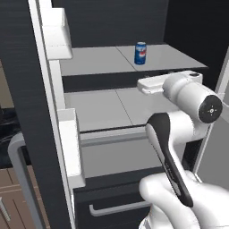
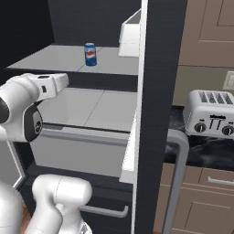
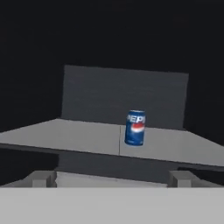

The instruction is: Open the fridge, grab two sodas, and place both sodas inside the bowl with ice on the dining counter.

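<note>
"One tall black fridge [image 1: 27, 89], both doors swung wide; two light grey shelves [image 1: 107, 60] inside, two lower drawers [image 1: 116, 203]. How many cans?"

"One small blue soda can [image 1: 140, 53], upright near the middle of the upper shelf, nothing blocking it. One white toaster [image 2: 211, 119] sits on the dark wall counter [image 2: 205, 146] beside."

"End effector [image 3: 111, 179]?"

"Fingers spread wide, holding nothing, facing the can but well short of it."

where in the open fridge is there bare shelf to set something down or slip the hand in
The upper shelf is bare on both sides of the blue can, which stands upright near the middle. The lower shelf is bare toward the left door bins; its right side is bare too, only hidden from the left camera by the arm.
</note>
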